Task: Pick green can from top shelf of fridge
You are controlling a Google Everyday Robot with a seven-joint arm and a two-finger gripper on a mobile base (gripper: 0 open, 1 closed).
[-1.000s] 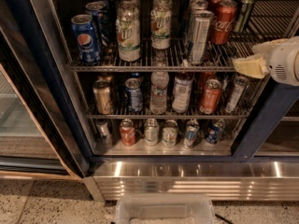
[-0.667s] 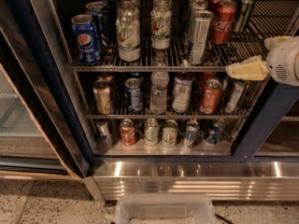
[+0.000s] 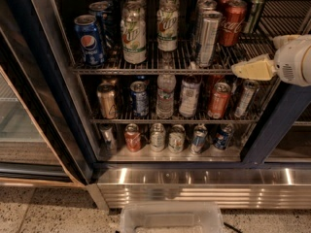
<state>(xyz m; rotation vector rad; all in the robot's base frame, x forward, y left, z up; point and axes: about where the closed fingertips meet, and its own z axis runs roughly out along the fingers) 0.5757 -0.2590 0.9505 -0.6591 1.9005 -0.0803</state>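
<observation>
Claw [image 3: 240, 70]: a pale wedge at the fridge [image 3: 272, 125] opening, level with the front rail of the top shelf [image 3: 146, 70]. Its width cannot be told. Two green cans stand above the claw, just right of the front Coca-Cola can [image 3: 232, 22]. Farther left are three pale front cans [image 3: 134, 39] and one Pepsi can [image 3: 90, 40].

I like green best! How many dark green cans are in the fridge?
2: the green cans on the top shelf, far right, behind the Coca-Cola can. The gripper hovers by that shelf's front right edge. Others may hide behind front rows.
</observation>
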